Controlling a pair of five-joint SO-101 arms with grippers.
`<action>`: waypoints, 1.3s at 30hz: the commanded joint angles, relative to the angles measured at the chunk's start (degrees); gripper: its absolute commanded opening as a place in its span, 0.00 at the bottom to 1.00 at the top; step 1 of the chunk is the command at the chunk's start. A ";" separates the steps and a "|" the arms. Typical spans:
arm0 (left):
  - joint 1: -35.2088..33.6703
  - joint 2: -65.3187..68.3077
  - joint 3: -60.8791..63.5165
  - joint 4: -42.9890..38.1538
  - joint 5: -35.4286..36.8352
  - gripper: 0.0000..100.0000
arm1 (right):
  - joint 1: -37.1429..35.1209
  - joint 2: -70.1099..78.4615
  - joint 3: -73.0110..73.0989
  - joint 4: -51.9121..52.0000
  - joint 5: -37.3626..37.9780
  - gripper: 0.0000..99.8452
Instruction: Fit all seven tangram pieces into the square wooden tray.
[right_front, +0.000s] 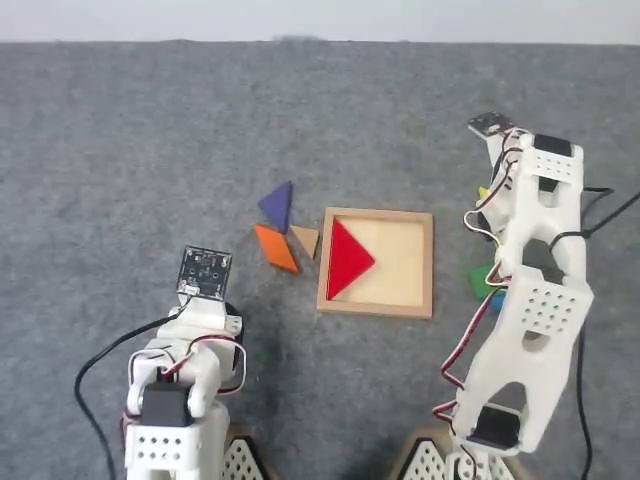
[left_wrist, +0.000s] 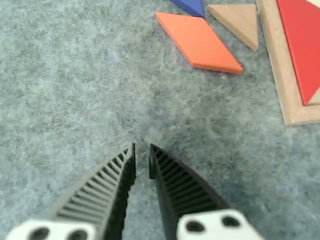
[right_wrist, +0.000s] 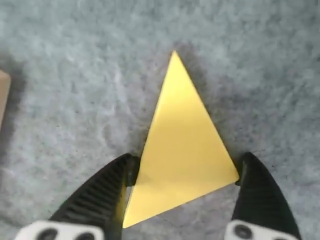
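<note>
Straddling yellow triangle (right_wrist: 182, 145), right gripper (right_wrist: 189, 161) closed on it.
Hovering near orange parallelogram (left_wrist: 198, 42), left gripper (left_wrist: 142, 149) nearly closed, empty; overhead, showing red triangle (right_front: 345, 258) inside wooden tray (right_front: 375, 308).

Bright, even light throughout, with only soft shadows.

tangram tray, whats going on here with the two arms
Only the red triangle lies in the square wooden tray. The right gripper is over the yellow triangle on the carpet, fingers closed on its sides. The left gripper is nearly shut and empty above the carpet. The orange piece, blue triangle and tan triangle lie beside the tray, with a green piece on its other side.
</note>
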 joint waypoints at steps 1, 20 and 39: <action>-0.26 -0.97 -0.31 0.26 -0.44 0.05 | -0.66 0.22 -1.49 0.13 -3.52 0.22; -0.26 -0.97 -0.31 0.26 -0.44 0.05 | -7.69 -23.96 -1.05 14.99 -11.34 0.22; -0.26 -0.97 -0.31 0.26 -0.44 0.05 | -29.85 -43.47 31.47 -0.40 -35.52 0.22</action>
